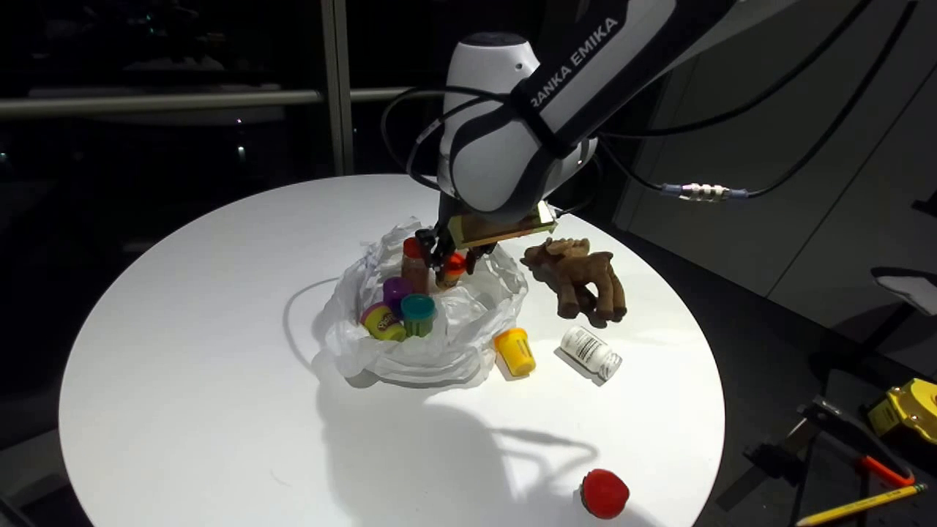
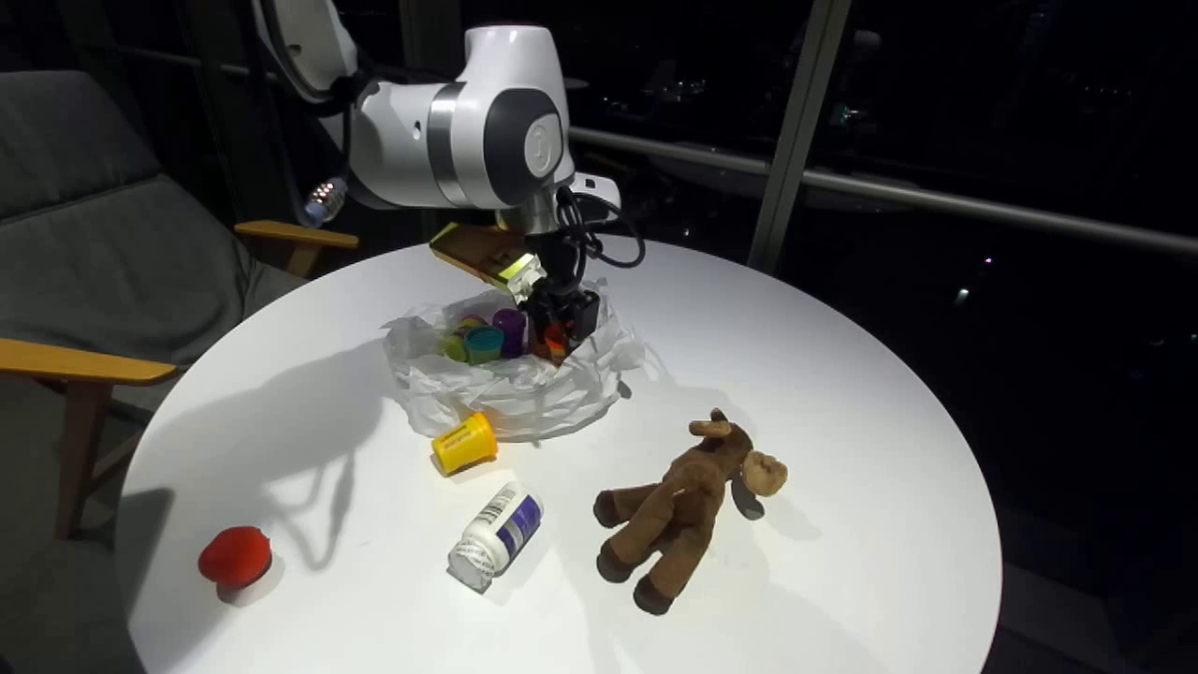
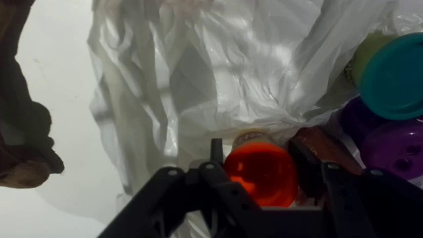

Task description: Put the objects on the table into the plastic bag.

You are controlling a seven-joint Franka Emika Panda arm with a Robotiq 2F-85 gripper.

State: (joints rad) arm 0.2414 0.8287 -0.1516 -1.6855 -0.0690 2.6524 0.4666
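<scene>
Right now, looks to be at the putting-in step for the red-lidded tub (image 3: 261, 175). Holding it snug from both sides with the fingers (image 3: 216, 150), in the open top of the plastic bag (image 2: 487, 398), just beside the tall jar (image 1: 415, 277). Sharing that bag with the purple tub (image 1: 397, 290), the teal tub (image 1: 418, 315) and the yellow-green tub (image 1: 383, 322), too. Cannot tell if touching the bottom of the bag.

Next, likely needs to spread the fingers a little and go straight up, so as not to bump the jar or snag the thin bag. Then should probably go for the yellow tub (image 1: 516, 353), lying on the counter (image 1: 183, 329) just beside the bag. After that, must get the white bottle (image 2: 496, 535), the brown moose (image 2: 683, 515) and the red toy (image 2: 234, 557) from farther off.

Reaching in from up high with the arm (image 1: 578, 73), bent over the counter, and pointing the fingers down into the bag. In both exterior views, hanging over the far half of the bag.
</scene>
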